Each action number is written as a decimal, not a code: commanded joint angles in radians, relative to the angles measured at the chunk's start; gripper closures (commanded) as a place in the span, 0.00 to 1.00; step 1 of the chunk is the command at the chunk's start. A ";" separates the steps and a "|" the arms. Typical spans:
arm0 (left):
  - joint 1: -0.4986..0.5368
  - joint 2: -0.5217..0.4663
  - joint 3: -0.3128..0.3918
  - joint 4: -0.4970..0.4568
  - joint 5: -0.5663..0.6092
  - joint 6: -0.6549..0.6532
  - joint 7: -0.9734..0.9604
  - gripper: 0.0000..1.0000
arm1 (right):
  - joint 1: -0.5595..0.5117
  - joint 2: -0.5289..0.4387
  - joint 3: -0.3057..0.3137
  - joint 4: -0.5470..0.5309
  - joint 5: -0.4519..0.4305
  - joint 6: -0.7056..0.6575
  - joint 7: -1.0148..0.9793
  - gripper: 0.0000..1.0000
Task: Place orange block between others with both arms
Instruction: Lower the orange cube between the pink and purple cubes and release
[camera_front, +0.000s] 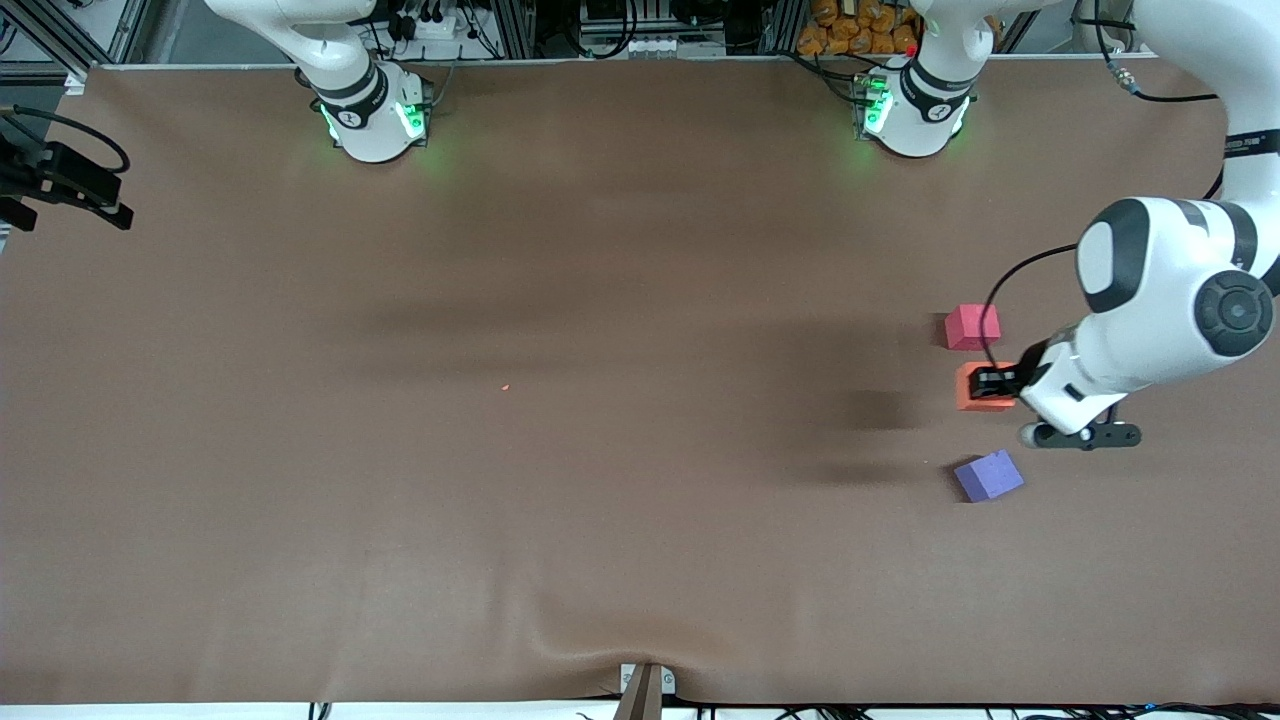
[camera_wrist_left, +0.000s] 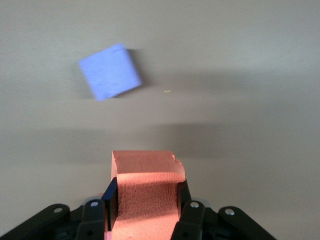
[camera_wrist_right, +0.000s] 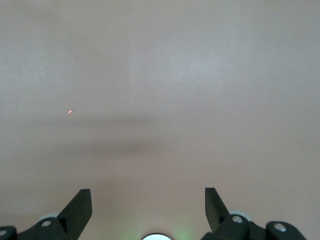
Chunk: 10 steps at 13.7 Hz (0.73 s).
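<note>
The orange block (camera_front: 968, 392) (camera_wrist_left: 144, 167) is squeezed between the fingers of my left gripper (camera_front: 996, 384) (camera_wrist_left: 146, 189), which is shut on it. It is over the gap between the others: the pinkish-red cube (camera_front: 972, 327) lies farther from the front camera and the lavender-purple cube (camera_front: 988, 476) (camera_wrist_left: 109, 71) lies nearer, turned slightly askew. Both rest on the table at the left arm's end. The pinkish-red cube does not show in the left wrist view. My right gripper (camera_wrist_right: 147, 192) is open with nothing between its fingers, over bare table close to its own base, and it is partly in the front view, at the left edge.
A brown cloth (camera_front: 600, 450) covers the table. A tiny orange speck (camera_front: 505, 387) (camera_wrist_right: 70, 112) lies near its middle. The arms' green-lit bases (camera_front: 375, 120) (camera_front: 915, 110) stand along the edge farthest from the front camera. A bracket (camera_front: 645, 688) sits at the near edge.
</note>
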 joint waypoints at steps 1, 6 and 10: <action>0.072 -0.048 -0.014 -0.170 -0.015 0.159 0.105 1.00 | -0.014 -0.022 0.019 -0.022 -0.014 0.010 -0.018 0.00; 0.087 -0.020 -0.019 -0.262 -0.106 0.319 0.109 1.00 | -0.013 -0.017 0.019 -0.023 -0.014 0.016 -0.009 0.00; 0.089 0.041 -0.019 -0.276 -0.106 0.451 0.111 1.00 | -0.017 -0.017 0.019 -0.020 -0.011 0.033 -0.008 0.00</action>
